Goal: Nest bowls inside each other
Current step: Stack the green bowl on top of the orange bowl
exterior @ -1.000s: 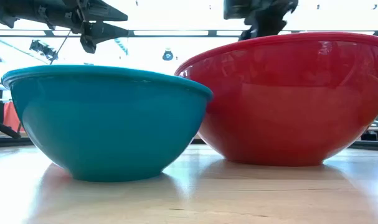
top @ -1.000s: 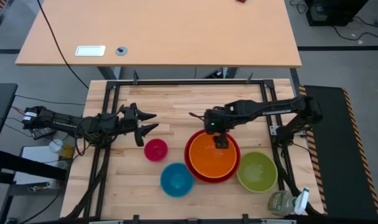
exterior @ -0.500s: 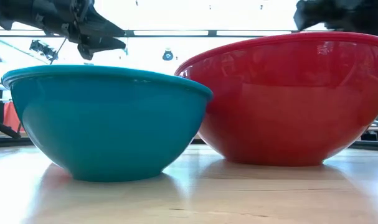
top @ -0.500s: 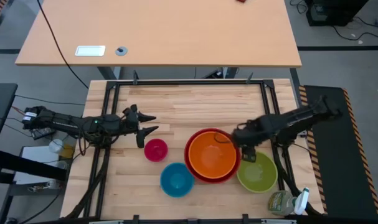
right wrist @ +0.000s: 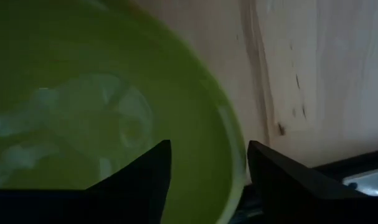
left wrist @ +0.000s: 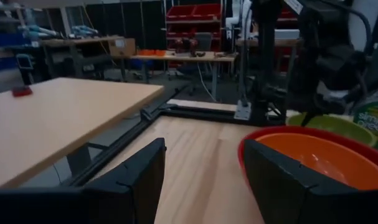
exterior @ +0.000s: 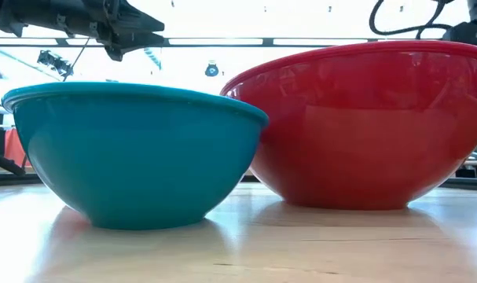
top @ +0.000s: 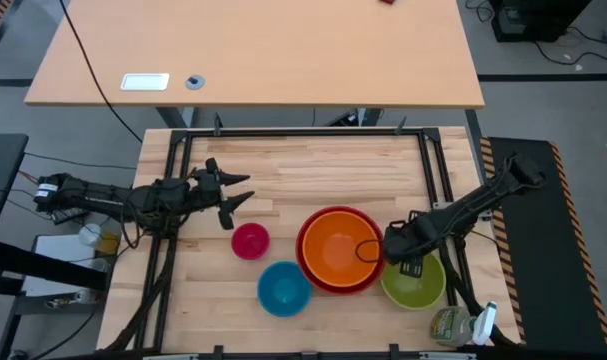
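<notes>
Four bowls rest on their bases on the wooden table. A small pink bowl (top: 250,241) stands at the left and a blue bowl (top: 283,287) nearer the front edge. An orange bowl (top: 341,252) sits inside the red bowl (top: 310,270). The green bowl (top: 416,280) stands to their right. My right gripper (top: 412,266) points down over the green bowl's far rim (right wrist: 233,155). It is open (right wrist: 207,180), one finger over the inside and one over the outside of the rim. My left gripper (top: 238,195) hangs open above the table, beyond the pink bowl.
A black metal frame (top: 438,170) borders the table's sides and far edge. A green spray bottle (top: 453,326) stands at the near right corner, close to the green bowl. Bare wood (top: 313,175) lies across the table's far half. A separate desk (top: 263,50) stands beyond.
My right gripper has left the spot over the orange bowl. It has swung toward the table's right and near edges, come down and rolled at the wrist. It now hangs over the green bowl's rim. My left gripper has rolled a little in place. No bowl has moved.
</notes>
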Controlling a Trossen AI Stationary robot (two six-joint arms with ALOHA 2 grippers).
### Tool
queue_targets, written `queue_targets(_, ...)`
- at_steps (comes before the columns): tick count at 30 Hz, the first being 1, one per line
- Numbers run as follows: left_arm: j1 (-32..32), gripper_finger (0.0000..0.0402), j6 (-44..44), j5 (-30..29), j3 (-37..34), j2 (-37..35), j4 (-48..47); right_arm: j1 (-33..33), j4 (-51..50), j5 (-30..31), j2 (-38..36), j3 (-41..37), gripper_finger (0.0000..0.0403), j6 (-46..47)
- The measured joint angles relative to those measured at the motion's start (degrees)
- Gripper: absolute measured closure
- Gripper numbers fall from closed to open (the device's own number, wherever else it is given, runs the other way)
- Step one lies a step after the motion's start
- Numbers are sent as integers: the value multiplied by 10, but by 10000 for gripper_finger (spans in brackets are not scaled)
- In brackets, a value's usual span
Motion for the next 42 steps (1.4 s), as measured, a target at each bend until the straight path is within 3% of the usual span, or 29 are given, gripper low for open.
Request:
queue_targets(7,14,182,6,0,0,0,9,-2,10,10,38,-24,278,-25)
queue_targets(12,16,182,6,0,0,0,9,-2,8,-26,47,-24,356,-45)
queue_targets(25,16,182,6,0,0,0,9,-9,-74,-27,-35,53,380,-52)
queue_targets(33,16,182,6,0,0,0,12,-29,-44,-132,-121,112,380,-31)
queue_targets(36,16,182,6,0,0,0,17,-46,-36,-94,-138,130,374,-31)
queue_targets(42,16,182,3,0,0,0,27,-119,66,78,-133,142,372,-47)
